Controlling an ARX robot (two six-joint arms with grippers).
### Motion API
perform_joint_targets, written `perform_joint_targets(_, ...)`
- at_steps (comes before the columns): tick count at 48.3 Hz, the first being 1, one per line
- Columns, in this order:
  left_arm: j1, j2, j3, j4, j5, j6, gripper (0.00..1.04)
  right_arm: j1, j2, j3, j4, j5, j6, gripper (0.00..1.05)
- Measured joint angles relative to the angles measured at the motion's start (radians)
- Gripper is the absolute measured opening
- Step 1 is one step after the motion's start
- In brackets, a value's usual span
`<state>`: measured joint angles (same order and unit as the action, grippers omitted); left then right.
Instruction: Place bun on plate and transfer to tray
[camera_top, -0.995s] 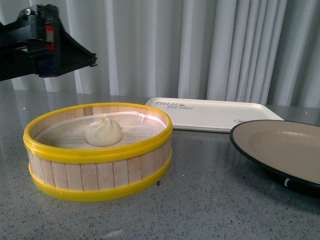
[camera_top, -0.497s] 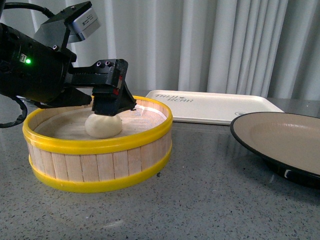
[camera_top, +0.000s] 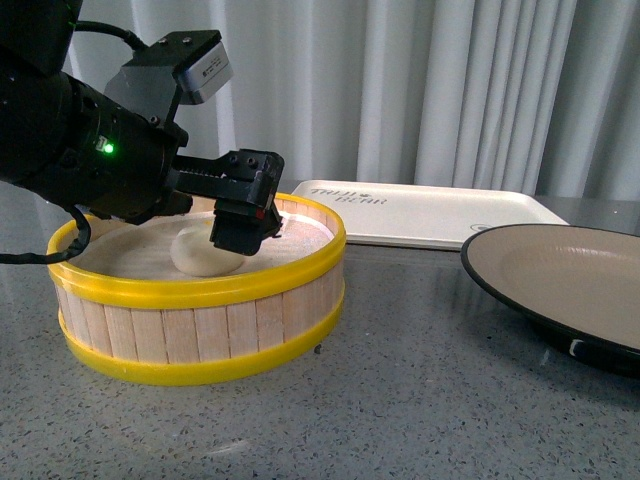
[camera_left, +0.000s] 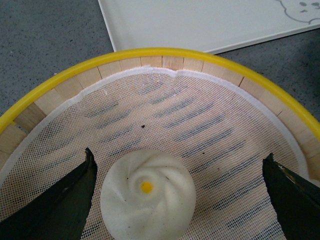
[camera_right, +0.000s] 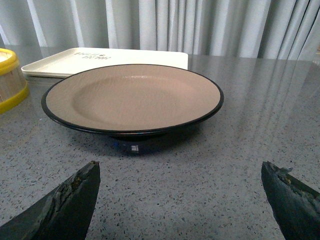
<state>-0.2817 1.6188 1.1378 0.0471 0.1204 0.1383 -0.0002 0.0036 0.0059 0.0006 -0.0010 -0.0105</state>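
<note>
Left arm reaches in from the left, roughly level, with the left gripper (camera_top: 240, 235) dipped down inside the yellow-rimmed steamer basket (camera_top: 200, 330). Its jaws are spread wide. The bun (camera_left: 147, 197) sits on the mesh liner between them, right up next to one finger and well apart from the other, so nothing's pinched. Right gripper (camera_right: 180, 167) hangs low over the table (camera_right: 200, 200), jaws spread just as wide, holding nothing, facing the plate (camera_right: 132, 95). Tray (camera_top: 430, 215) lies behind both.
</note>
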Motion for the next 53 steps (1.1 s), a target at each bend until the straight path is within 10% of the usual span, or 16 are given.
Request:
perform_joint_targets(38,0.024,0.081,0.048,-0.020,-0.014,-0.027,0.98,0.000,0.000,0.000,0.000,0.000,0.000,0.96)
perform_joint_targets(53,0.033,0.077,0.048,0.000,0.008,-0.038,0.46,0.000,0.000,0.000,0.000,0.000,0.000,0.96)
